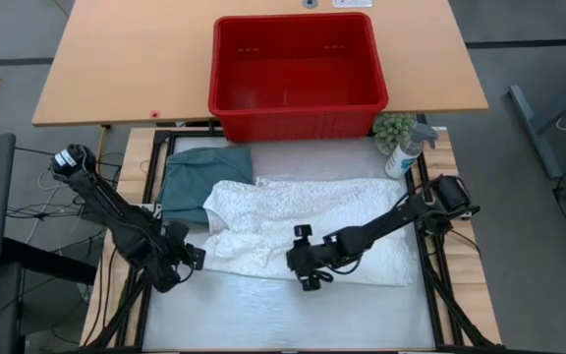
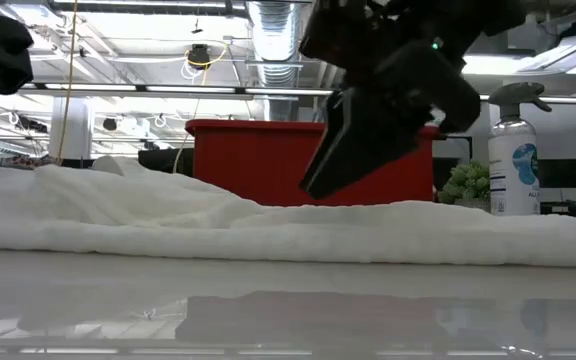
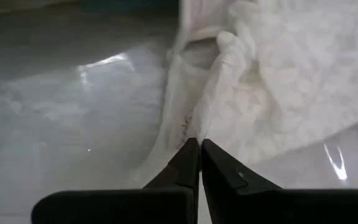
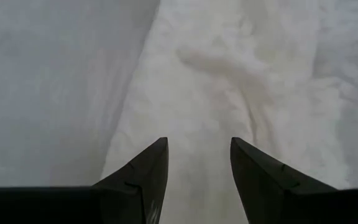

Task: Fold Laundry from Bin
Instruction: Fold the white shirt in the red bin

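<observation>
The white garment (image 1: 308, 224) lies spread on the pale work surface, wrinkled; its near edge shows as a low ridge in the low view (image 2: 268, 235). The teal-green garment (image 1: 202, 177) lies bunched beside it at the far left, partly under the white one. The red bin (image 1: 226, 69) stands past them on the wooden table. My left gripper (image 1: 193, 258) is shut, hovering by the white garment's near left corner (image 3: 185, 118). My right gripper (image 4: 197, 142) is open and slants down over the white garment's near edge (image 1: 306, 270), just above the cloth (image 2: 318, 185).
A white spray bottle (image 1: 407, 149) and a small green plant (image 1: 393, 128) stand at the far right, beside the bin. Bare pale surface (image 1: 283, 315) lies between the garment and the near edge. Black frame rails (image 1: 438, 285) run along both sides.
</observation>
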